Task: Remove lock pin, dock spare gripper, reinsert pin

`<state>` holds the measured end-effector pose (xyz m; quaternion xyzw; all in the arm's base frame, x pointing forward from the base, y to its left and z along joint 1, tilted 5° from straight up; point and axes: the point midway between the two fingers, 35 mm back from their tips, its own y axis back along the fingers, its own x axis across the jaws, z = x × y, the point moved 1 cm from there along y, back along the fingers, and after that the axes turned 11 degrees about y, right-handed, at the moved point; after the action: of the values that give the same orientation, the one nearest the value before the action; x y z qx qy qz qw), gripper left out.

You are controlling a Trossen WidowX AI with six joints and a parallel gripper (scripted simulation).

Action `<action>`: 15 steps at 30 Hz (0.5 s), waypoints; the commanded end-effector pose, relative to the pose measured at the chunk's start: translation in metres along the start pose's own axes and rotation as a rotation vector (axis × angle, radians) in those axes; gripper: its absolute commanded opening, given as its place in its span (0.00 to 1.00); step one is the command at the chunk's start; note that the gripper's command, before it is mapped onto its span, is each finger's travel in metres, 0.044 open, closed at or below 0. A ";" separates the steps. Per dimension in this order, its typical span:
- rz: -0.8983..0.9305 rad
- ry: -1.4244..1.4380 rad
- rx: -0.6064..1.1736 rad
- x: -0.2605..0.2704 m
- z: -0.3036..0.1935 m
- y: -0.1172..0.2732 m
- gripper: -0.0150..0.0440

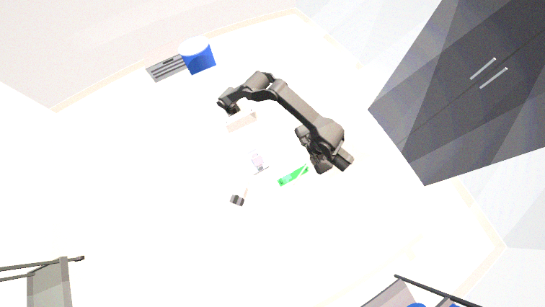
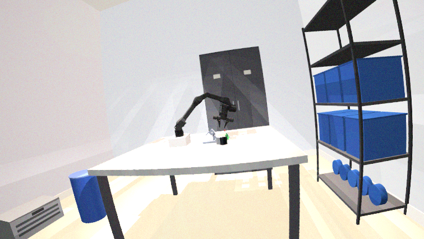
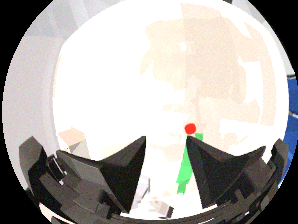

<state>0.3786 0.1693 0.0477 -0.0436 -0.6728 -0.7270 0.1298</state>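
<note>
The lock pin shows as a red head (image 2: 225, 130) (image 3: 190, 128) at the far end of a long green piece (image 1: 285, 179) (image 2: 227, 136) (image 3: 184, 172). The top view shows a pale stick across the green piece. My gripper (image 2: 222, 127) (image 3: 166, 140) is open and empty above them, its right finger beside the red head in the wrist view. A pale grey fixture (image 1: 257, 158) (image 2: 212, 134) stands nearer the arm's base. A dark-and-grey block (image 1: 237, 199) (image 2: 221, 140) lies nearby. I cannot tell which is the mount and which the spare gripper. The socket is unclear.
The arm rises from a white base block (image 1: 241, 122) (image 2: 179, 140) on the white table (image 2: 196, 161). A dark cabinet (image 1: 450, 95) (image 2: 234, 74), a shelf rack with blue boxes (image 2: 381, 79) and a blue bin (image 1: 200, 60) (image 2: 87, 197) stand around the room.
</note>
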 end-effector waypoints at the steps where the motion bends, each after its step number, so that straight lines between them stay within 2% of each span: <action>1: 0.000 0.000 0.000 0.000 0.000 0.000 0.64; 5: 0.000 0.000 0.000 0.000 0.000 0.000 0.82; 7: -0.017 0.048 -0.024 -0.002 -0.006 0.007 0.73; 11: -0.148 0.328 -0.132 -0.011 -0.040 0.050 0.56; 15: -0.213 0.439 -0.157 -0.013 -0.055 0.066 0.56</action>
<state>0.4088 0.1172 0.0891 0.1345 -0.5864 -0.7757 0.1907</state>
